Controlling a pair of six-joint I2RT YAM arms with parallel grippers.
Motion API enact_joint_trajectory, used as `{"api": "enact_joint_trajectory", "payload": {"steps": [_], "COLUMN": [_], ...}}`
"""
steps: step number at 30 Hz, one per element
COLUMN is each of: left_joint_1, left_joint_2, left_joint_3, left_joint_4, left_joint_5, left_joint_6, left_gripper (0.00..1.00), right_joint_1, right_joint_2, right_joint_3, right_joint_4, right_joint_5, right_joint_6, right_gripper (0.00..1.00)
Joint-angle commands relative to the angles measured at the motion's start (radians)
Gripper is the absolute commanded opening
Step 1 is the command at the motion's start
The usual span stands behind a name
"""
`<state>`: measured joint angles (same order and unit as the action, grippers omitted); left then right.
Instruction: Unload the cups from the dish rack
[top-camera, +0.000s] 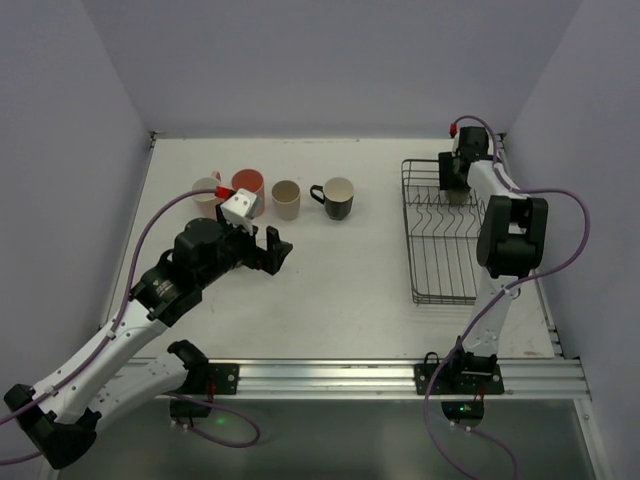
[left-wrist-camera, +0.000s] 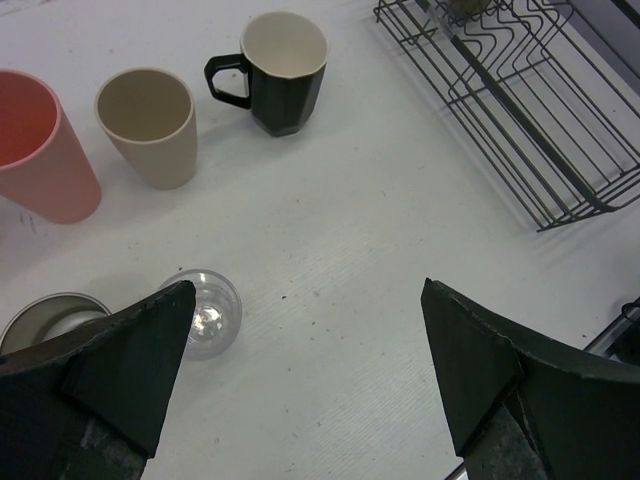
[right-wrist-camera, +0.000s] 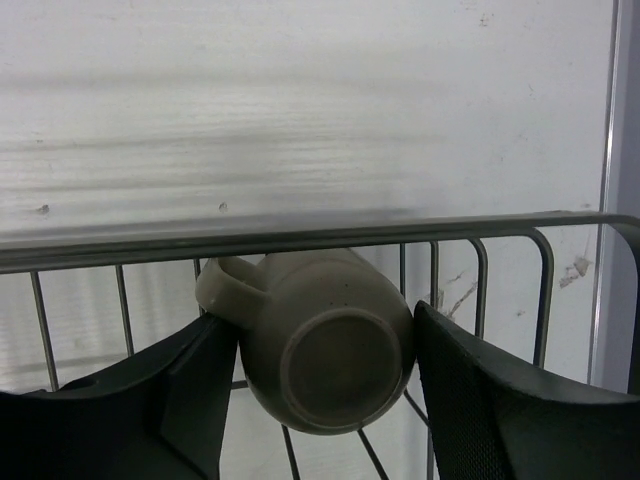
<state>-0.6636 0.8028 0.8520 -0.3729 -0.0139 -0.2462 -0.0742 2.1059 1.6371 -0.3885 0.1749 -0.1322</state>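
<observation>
The dark wire dish rack (top-camera: 445, 262) lies on the right of the table. My right gripper (top-camera: 457, 190) is at its far end. In the right wrist view, the gripper (right-wrist-camera: 325, 330) is shut on a small olive-grey mug (right-wrist-camera: 330, 372). The mug lies with its base toward the camera, just behind the rack's rim (right-wrist-camera: 300, 242). A pale pink mug (top-camera: 206, 193), salmon-pink tumbler (top-camera: 248, 183), beige cup (top-camera: 286, 199) and black mug (top-camera: 338, 198) stand in a row at the far left. My left gripper (top-camera: 272, 250) is open and empty in front of them. A clear glass (left-wrist-camera: 208, 312) stands by its left finger.
A grey rimmed cup (left-wrist-camera: 45, 318) shows partly at the left edge of the left wrist view. The rack's tines (left-wrist-camera: 520, 90) are at that view's upper right. White walls enclose the table on three sides. The metal rail (top-camera: 380, 378) runs along the near edge.
</observation>
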Motion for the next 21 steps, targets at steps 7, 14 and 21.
{"api": "enact_joint_trajectory", "payload": {"steps": [7, 14, 21], "left_joint_1": [-0.004, -0.005, -0.004], "left_joint_2": [0.032, 0.044, 0.085], "left_joint_3": [0.001, 0.025, 0.07], "left_joint_4": [0.046, 0.058, 0.107], "left_joint_5": [-0.005, 0.04, 0.152], "left_joint_6": [0.013, -0.013, -0.083], "left_gripper": [0.99, 0.99, 0.94], "right_joint_1": [-0.006, -0.003, 0.02], "right_joint_2": [-0.181, -0.377, -0.518], "right_joint_3": [-0.094, -0.198, -0.281], "right_joint_4": [0.123, 0.269, 0.255], "right_joint_5": [0.012, -0.02, -0.074], "right_joint_6": [0.06, 0.126, 0.296], "right_gripper": [0.39, 0.35, 0.34]}}
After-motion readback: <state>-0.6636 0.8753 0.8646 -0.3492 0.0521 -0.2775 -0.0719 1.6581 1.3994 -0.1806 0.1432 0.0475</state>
